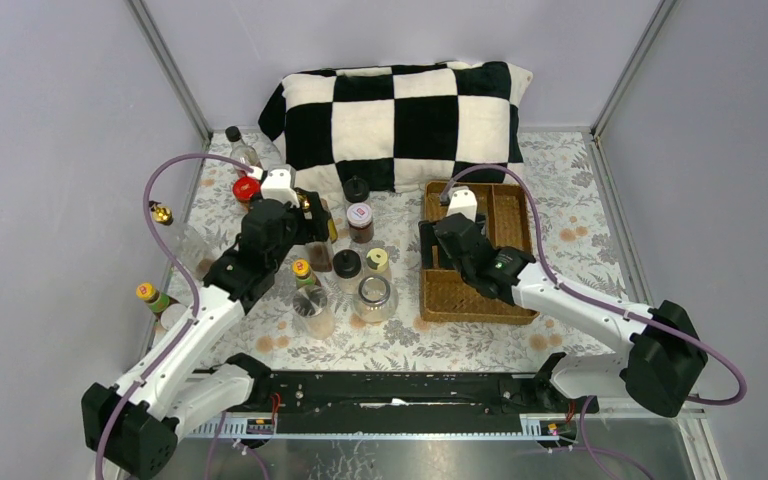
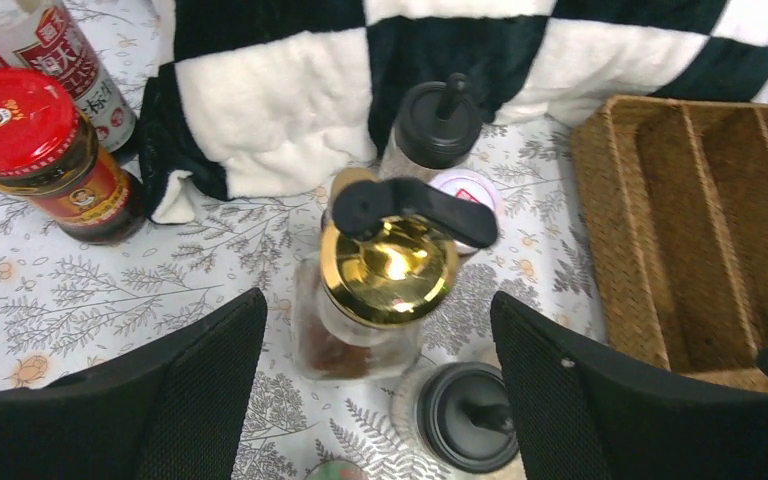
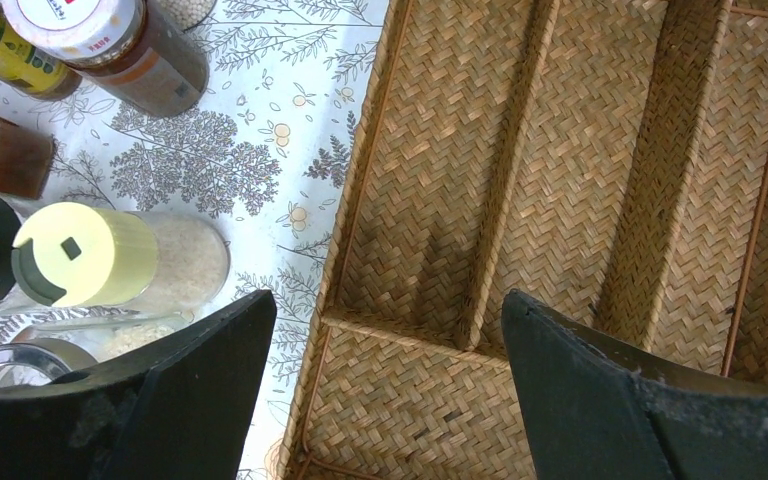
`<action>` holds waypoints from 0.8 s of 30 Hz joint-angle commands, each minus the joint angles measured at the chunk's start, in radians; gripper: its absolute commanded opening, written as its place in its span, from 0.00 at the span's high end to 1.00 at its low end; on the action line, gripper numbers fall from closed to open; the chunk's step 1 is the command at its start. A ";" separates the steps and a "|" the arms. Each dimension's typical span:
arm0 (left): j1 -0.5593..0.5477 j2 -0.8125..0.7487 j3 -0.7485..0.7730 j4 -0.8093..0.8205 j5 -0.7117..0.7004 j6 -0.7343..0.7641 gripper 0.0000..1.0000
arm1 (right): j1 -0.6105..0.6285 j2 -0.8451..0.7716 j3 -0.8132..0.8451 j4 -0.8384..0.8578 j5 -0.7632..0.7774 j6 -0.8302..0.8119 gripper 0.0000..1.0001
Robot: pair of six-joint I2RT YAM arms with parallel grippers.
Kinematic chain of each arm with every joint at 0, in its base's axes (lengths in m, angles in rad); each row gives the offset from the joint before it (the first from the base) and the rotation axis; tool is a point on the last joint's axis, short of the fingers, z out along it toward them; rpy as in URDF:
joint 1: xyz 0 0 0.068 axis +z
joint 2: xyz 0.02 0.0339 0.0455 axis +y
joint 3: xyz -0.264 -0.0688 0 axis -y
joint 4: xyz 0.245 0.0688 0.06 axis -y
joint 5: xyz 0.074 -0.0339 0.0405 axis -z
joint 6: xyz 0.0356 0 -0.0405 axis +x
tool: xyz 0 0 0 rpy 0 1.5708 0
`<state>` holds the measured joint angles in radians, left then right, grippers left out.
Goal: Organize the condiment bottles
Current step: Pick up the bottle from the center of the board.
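Condiment bottles stand grouped on the floral cloth left of centre. My left gripper (image 2: 378, 330) (image 1: 305, 225) is open, its jaws either side of a gold-topped bottle (image 2: 388, 270) with a black spout, not touching it. A black-capped jar (image 2: 470, 415) sits just nearer, a black-capped bottle (image 2: 438, 120) behind, and a red-capped jar (image 2: 30, 125) (image 1: 246, 188) at the back left. My right gripper (image 3: 390, 330) (image 1: 440, 240) is open and holds nothing, over the left rim of the wicker tray (image 3: 560, 150) (image 1: 515, 215). A yellow-capped jar (image 3: 85, 255) stands beside that rim.
A black-and-white checked pillow (image 1: 400, 110) lies along the back, touching the rear bottles. Two bottles (image 1: 160, 212) (image 1: 147, 292) stand apart near the left wall. Frame posts and grey walls close in both sides. The tray's compartments hold nothing.
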<state>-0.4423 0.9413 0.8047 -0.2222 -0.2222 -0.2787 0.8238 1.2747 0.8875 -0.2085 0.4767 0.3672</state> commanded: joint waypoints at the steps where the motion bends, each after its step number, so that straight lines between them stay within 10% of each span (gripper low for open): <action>1: -0.007 0.019 -0.024 0.137 -0.109 -0.012 0.15 | -0.002 -0.005 -0.020 0.044 -0.008 -0.035 0.09; 19: -0.006 0.055 -0.222 0.461 -0.100 0.007 0.24 | -0.007 0.029 -0.078 0.081 -0.052 -0.030 0.10; 24: -0.007 0.068 -0.237 0.497 -0.082 0.016 0.43 | -0.008 0.038 -0.094 0.089 -0.062 -0.025 0.10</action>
<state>-0.4446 1.0023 0.5774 0.1455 -0.3130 -0.2787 0.8234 1.3003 0.8059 -0.1555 0.4351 0.3454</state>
